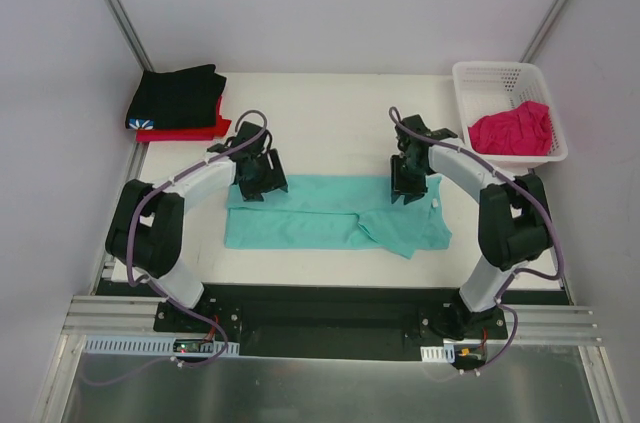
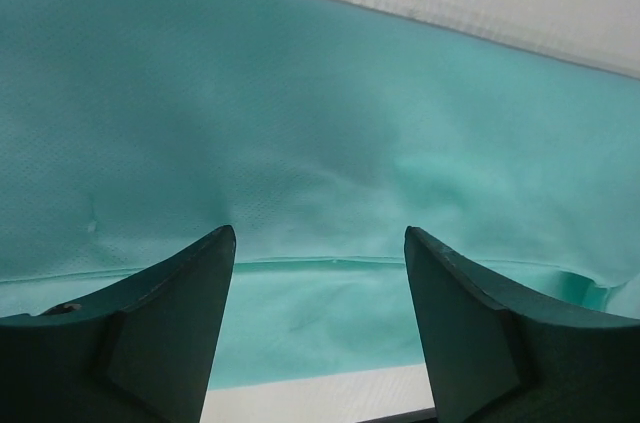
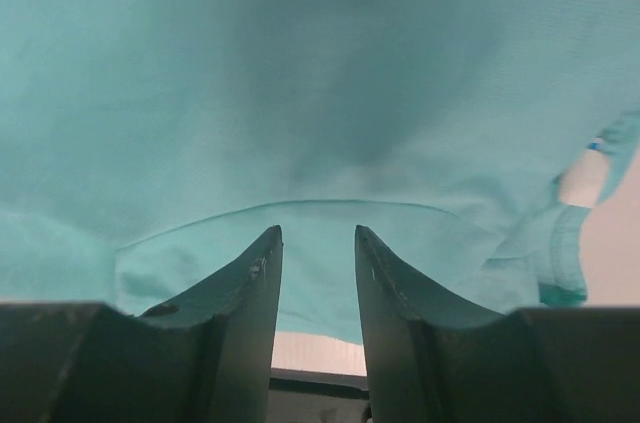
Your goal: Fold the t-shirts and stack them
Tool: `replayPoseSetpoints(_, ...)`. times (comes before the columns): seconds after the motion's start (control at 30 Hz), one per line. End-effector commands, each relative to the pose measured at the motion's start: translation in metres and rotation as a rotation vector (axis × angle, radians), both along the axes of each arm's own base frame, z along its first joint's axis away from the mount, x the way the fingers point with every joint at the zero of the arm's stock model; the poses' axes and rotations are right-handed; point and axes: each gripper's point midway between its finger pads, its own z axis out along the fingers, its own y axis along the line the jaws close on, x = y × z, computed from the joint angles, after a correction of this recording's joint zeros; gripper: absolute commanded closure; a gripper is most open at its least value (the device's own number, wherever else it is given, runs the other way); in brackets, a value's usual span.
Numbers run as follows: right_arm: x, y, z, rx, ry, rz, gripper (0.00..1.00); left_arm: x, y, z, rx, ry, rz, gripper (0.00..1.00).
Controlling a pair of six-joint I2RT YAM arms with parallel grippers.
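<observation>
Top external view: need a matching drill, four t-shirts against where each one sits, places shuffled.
Things:
1. teal t-shirt
2. magenta t-shirt
3. black t-shirt
4. red t-shirt

Places:
A. far left corner, under another shirt
B. in the white basket
C. centre of the table
D. top of the far-left pile

Pairs: 1-C, 2-B, 3-D, 4-A
</observation>
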Motion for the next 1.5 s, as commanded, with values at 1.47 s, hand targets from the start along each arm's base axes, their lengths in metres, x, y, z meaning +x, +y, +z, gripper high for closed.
replayPoseSetpoints(1.47, 0.148, 0.064, 0.007, 0.243, -0.011, -0.04, 0.59, -0.136, -0.118, -0.01, -0.06, 0.101, -0.252, 0.47)
